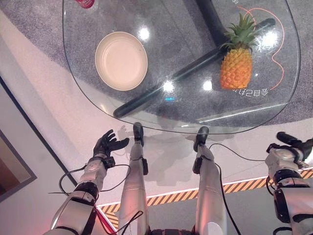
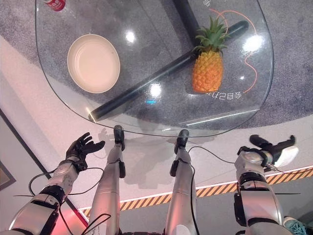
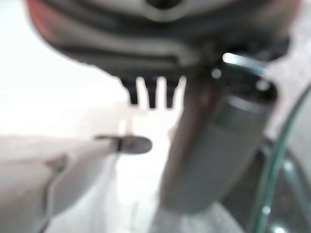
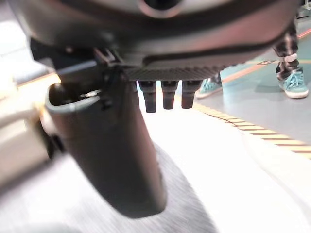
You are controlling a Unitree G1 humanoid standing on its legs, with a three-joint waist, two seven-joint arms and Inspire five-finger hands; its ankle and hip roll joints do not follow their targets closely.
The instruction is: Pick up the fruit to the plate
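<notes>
Pineapple (image 1: 236, 66) lies on the glass table (image 1: 98, 100), leafy crown pointing away from the robot, well apart from the plate (image 1: 121, 60) and to the right of it. Plate is cream, round, with nothing on it. A red can (image 1: 85, 3) shows at the table's far edge, beyond the plate. Through the glass a dark bar (image 1: 161, 87) of the table's frame runs slantwise between plate and pineapple, over grey carpet (image 1: 29, 19). An orange line (image 1: 280, 46) curls on the glass just beside the pineapple. Nearer than the table the floor is pale, then crossed by a yellow-and-black striped tape (image 1: 244, 185). Left hand (image 1: 108, 143) hangs off the table's near edge, below the plate, fingers spread and holding nothing. Right hand (image 2: 272, 146) hangs off the near edge well to the right of the pineapple, fingers stretched out, holding nothing. A person's teal shoes (image 4: 294, 83) stand on the grey floor past the tape.
</notes>
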